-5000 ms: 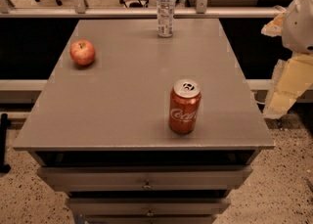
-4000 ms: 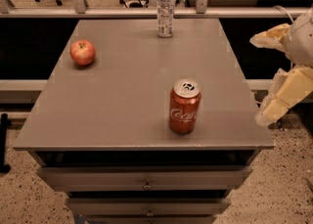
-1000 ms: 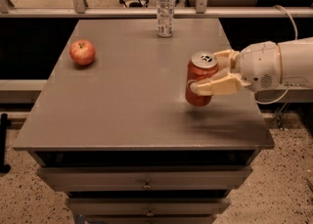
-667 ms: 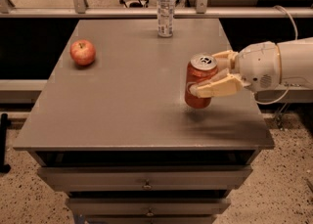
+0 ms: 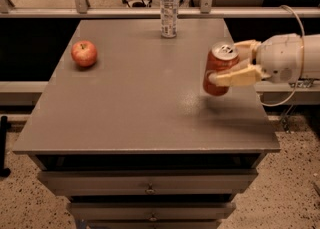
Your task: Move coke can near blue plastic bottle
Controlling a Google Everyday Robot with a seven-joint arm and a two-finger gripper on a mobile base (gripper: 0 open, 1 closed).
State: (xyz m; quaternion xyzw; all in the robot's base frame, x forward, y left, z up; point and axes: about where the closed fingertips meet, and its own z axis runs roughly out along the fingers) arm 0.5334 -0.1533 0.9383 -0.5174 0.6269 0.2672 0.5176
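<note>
Camera view: the gripper (image 5: 223,63) reaches in from the right, its jaws clamped on the can (image 5: 218,71), which is held slightly tilted over the table's (image 5: 140,118) right side. The bottle (image 5: 169,8) stands upright at the far edge, well apart from it. An apple (image 5: 84,53) sits far left

coke can (image 5: 217,67) aloft in gripper (image 5: 226,63), bottle (image 5: 169,9) upright
</note>
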